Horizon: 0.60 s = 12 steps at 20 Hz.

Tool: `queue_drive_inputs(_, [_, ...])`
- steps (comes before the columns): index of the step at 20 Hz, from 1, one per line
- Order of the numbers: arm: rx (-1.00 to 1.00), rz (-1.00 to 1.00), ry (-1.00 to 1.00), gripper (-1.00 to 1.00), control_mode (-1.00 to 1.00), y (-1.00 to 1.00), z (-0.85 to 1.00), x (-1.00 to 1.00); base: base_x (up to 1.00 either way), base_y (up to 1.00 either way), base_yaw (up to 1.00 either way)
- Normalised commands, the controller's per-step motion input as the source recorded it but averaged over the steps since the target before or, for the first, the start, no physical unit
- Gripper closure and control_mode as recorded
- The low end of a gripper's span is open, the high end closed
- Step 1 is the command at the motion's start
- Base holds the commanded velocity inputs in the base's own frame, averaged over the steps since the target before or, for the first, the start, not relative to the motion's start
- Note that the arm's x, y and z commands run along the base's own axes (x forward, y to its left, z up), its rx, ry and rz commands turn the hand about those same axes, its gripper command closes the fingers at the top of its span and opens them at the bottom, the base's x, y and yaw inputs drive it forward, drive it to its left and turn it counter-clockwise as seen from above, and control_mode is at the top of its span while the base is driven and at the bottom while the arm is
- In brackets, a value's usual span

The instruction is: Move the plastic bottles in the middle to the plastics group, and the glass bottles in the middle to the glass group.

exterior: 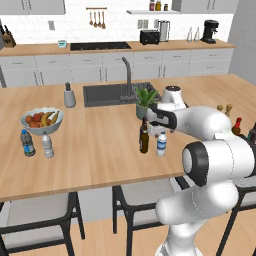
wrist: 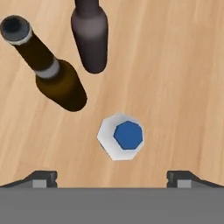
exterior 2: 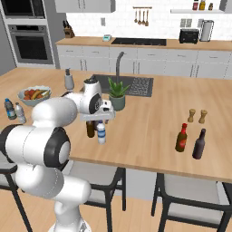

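The small white plastic bottle stands upright in the middle of the island, seen from above directly under my open gripper, between its two fingertips and lower than them. It also appears as the blue-labelled bottle. Beside it stand two slim glass bottles, one amber-brown and one darker maroon. The gripper hangs just above the bottle tops, holding nothing. The plastics group is at the far left. The glass group, a red-capped bottle and a near-black one, stands to the right.
A fruit bowl sits behind the plastics group. A potted plant and the sink lie just behind the middle bottles. Two wooden shakers stand behind the glass group. Stools line the island's near edge.
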Motion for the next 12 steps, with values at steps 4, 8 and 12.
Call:
queue_drive_inputs(4, [0.0, 0.0, 0.01, -1.0, -1.0, -0.01, -0.35, 0.02, 0.0, 0.0, 0.0])
queue_drive_inputs(8, [0.0, 0.0, 0.0, -1.0, -1.0, -0.01, -0.21, 0.11, 0.0, 0.0, 0.0])
queue_drive_inputs(12, [0.0, 0.0, 0.0, -1.0, -1.0, -0.03, 0.0, 0.13, 0.0, 0.0, 0.0])
